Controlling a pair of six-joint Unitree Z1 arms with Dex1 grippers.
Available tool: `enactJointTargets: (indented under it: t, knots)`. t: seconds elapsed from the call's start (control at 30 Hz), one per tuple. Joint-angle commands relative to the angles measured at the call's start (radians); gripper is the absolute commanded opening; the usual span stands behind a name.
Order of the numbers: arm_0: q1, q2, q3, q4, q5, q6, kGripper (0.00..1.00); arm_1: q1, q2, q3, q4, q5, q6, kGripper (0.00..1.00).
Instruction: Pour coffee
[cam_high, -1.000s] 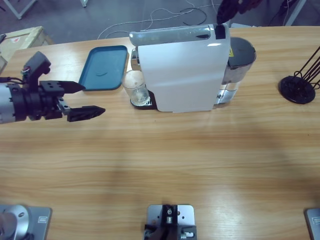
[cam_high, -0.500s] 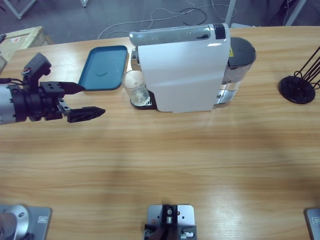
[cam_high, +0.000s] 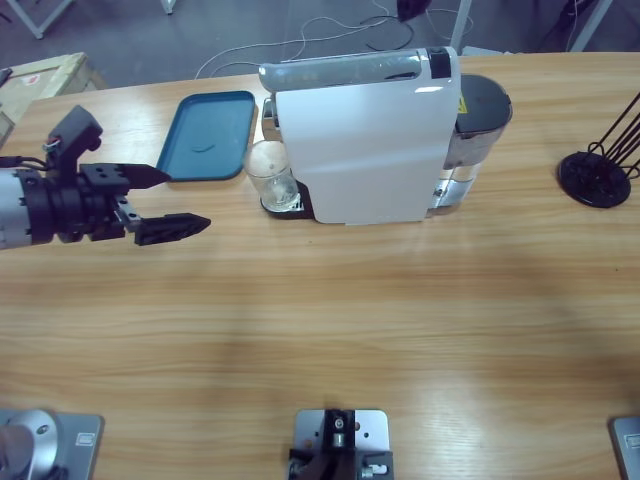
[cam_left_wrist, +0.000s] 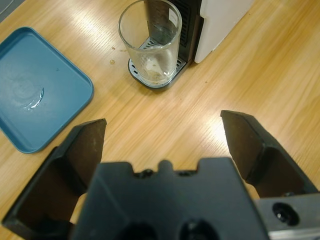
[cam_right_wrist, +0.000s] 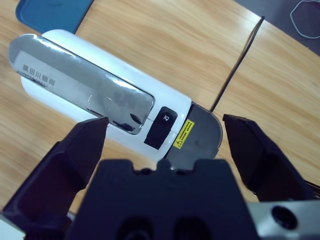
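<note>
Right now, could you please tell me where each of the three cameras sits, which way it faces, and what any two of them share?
High view: fixed overhead, looking down on the long wooden table; shows the left gripper, open.
Left wrist view: looks along the open left gripper at the small clear glass tumbler and flat blue tray.
Right wrist view: looks down past the open right gripper onto the white coffee machine.
All three show the machine.

High view: fixed overhead camera, looks down on whole counter (cam_high: 330, 310), far. Left wrist view: close, tilted down along left end effector (cam_left_wrist: 162, 137) toward glass (cam_left_wrist: 150, 42) and blue tray (cam_left_wrist: 37, 90); both also in high view. Right wrist view: high above, looks down between right end effector (cam_right_wrist: 165, 132) onto coffee machine (cam_right_wrist: 100, 95), shared with high view.
</note>
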Motion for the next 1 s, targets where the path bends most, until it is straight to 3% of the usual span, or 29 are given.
enactJointTargets:
  t: [0.03,1.0]
  knots:
    - [-0.008,0.029,0.022,-0.012,0.005,-0.009,0.987,0.006,-0.017,0.035,0.054,0.02,-0.017,1.0]
    - [-0.008,0.006,0.022,-0.004,0.008,-0.001,0.987,0.024,-0.038,0.023,0.093,-0.007,-0.009,1.0]
